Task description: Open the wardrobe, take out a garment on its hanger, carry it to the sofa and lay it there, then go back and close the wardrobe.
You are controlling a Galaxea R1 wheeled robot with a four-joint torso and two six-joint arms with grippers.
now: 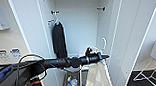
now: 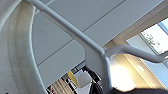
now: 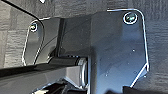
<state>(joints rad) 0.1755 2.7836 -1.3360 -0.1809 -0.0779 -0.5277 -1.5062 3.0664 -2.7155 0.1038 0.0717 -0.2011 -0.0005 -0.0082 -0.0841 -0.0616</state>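
The wardrobe (image 1: 78, 26) stands open, a black long-sleeved top (image 1: 59, 41) hanging inside, behind the left jaws (image 1: 104, 56). Those jaws grasp the white hanger (image 1: 103, 42), the white T-shirt (image 1: 97, 75) draping just below them. The right jaws' state cannot be told. No writing is readable.

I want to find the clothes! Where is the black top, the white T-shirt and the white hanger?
Black long-sleeved top (image 1: 59, 41): head view, middle of its hanging body.
White short-sleeved T-shirt (image 1: 96, 74): head view, front cloth below the arm.
Thin white hanger (image 2: 75, 35): left wrist view, its sloping bar.
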